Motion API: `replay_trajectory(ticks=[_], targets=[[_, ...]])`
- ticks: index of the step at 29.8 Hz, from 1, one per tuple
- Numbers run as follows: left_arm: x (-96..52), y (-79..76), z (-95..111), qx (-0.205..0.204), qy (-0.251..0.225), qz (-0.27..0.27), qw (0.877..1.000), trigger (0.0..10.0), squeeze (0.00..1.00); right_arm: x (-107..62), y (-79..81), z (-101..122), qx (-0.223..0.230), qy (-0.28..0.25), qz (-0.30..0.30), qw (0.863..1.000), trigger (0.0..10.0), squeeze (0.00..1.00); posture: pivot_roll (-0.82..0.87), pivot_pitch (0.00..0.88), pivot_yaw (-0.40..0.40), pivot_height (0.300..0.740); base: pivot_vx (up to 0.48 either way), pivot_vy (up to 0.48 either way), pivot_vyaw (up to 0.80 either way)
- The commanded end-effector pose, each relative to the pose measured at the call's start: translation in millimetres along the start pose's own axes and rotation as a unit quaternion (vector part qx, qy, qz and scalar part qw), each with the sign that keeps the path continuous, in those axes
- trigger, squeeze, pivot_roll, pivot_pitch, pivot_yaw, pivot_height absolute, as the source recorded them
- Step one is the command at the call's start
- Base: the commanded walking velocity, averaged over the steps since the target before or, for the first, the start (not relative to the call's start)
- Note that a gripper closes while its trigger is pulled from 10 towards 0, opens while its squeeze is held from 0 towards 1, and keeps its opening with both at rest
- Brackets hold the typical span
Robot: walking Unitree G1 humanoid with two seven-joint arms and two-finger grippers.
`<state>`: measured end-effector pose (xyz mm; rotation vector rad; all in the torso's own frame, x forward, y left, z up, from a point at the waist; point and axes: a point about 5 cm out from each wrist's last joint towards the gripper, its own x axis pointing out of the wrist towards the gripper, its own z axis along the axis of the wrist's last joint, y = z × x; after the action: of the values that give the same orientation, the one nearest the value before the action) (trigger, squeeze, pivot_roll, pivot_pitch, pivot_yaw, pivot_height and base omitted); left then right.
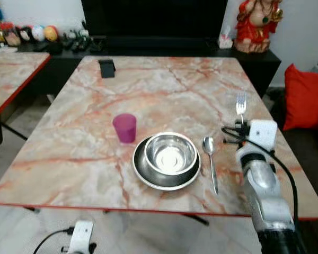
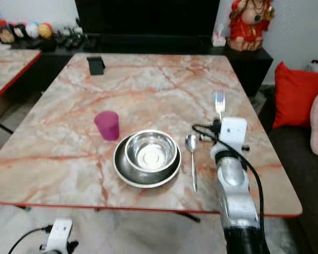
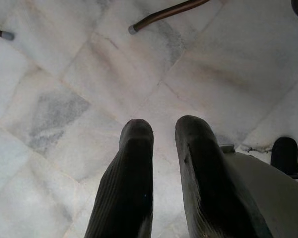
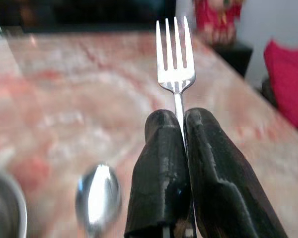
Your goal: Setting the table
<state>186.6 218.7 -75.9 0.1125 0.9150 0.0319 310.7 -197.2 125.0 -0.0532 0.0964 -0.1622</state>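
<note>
The right claw (image 4: 181,134) is clamped tight on the handle of a fork (image 4: 175,54), tines pointing to 12 o'clock, held over the marble surface (image 1: 164,90) at about 3 o'clock from the steel bowl (image 1: 170,153). The bowl sits in a plate (image 1: 166,177). A spoon (image 1: 210,159) lies just beside the plate, between it and the fork. A pink cup (image 1: 125,127) stands at the plate's 10 o'clock. The left claw (image 3: 164,144) hangs over the floor (image 3: 64,89), fingers slightly apart and holding nothing.

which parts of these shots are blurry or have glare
Right wrist view: the fork and gripping fingers are sharp, the spoon and table behind are blurred. Eye views: soft overall, glare in the steel bowl. Left wrist view: sharp floor, dark fingers.
</note>
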Motion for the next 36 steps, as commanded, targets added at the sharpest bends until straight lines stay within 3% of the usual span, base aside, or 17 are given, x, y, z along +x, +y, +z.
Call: replay_trajectory(ticks=[1, 7, 16, 23, 28, 36], targets=[[-0.3, 1.6, -1.6, 0.0, 0.004, 0.003, 1.0, 10.0, 0.0, -1.9, -7.2, 3.7, 0.0, 0.013, -0.01, 1.0, 10.0, 0.0, -0.02, 0.0, -0.004, 0.74, 0.0, 0.0, 0.0], [-0.1, 1.0, -0.8, 0.001, 0.003, 0.002, 1.0, 10.0, 0.0, -5.6, -4.3, -15.3, 0.031, 0.08, 0.016, 0.996, 10.0, 0.0, -0.02, 0.0, -0.005, 0.74, 0.0, 0.0, 0.0], [0.0, 0.2, -0.7, 0.001, 0.003, 0.001, 1.0, 10.0, 0.0, -9.2, 4.0, -40.0, 0.04, 0.131, 0.029, 0.99, 10.0, 0.0, -0.02, 0.0, -0.007, 0.74, 0.0, 0.0, 0.0], [-0.2, 0.5, -1.2, 0.002, 0.003, 0.003, 1.0, 10.0, 0.0, -4.5, 4.0, -42.2, 0.051, 0.12, 0.03, 0.991, 10.0, 0.0, -0.02, 0.0, -0.01, 0.74, 0.0, 0.0, 0.0], [0.0, -0.5, -0.6, 0.002, 0.001, 0.002, 1.0, 10.0, 0.0, -1.0, 1.7, -52.7, 0.034, 0.128, 0.028, 0.991, 10.0, 0.0, -0.01, 0.0, -0.012, 0.74, 0.0, 0.0, 0.0], [-0.1, -1.2, -1.1, 0.0, 0.001, 0.003, 1.0, 10.0, 0.0, 3.7, 5.3, -51.6, 0.033, 0.119, 0.037, 0.992, 10.0, 0.0, -0.01, 0.0, -0.019, 0.74, 0.0, 0.0, 0.0]])
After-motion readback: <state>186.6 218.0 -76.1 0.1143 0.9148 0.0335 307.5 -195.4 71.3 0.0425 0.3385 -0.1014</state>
